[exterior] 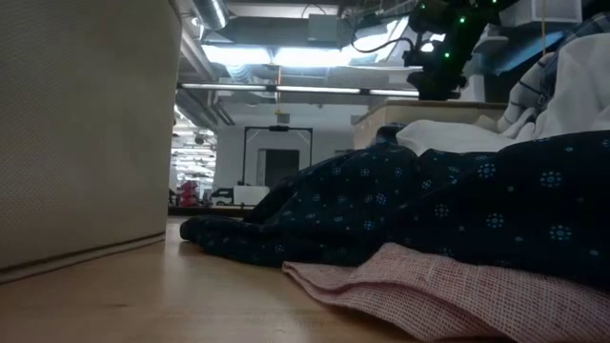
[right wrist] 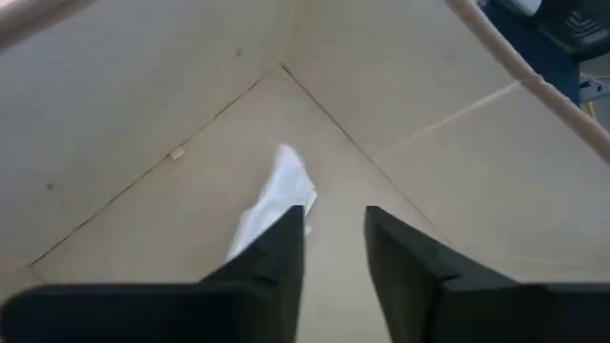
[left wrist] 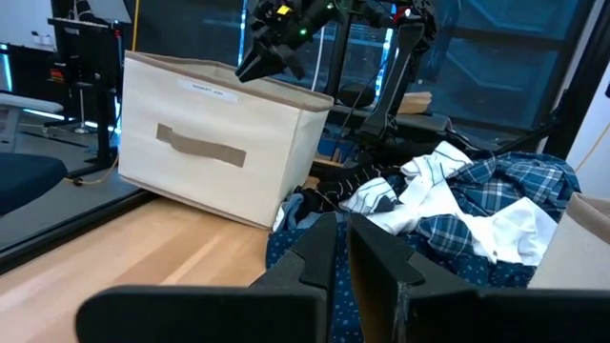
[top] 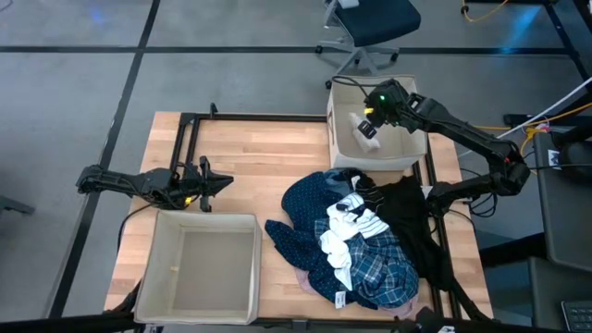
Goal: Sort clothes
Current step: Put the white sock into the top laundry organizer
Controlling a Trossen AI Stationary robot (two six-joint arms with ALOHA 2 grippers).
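Right gripper point(right wrist: 334, 243) is hanging over your far fabric box point(top: 344, 148), fingers a little apart with nothing between them, and the white piece point(right wrist: 276, 195) lies on the box floor just under the tips. The rest of the clothes pile point(top: 361, 240) sits on the table point(top: 268, 157) nearer you. That box has a small label, too blurry to read. Your right arm reaches in stretched from the table's right edge; left gripper point(top: 222, 182) rests pressed together by the near box point(top: 199, 268).
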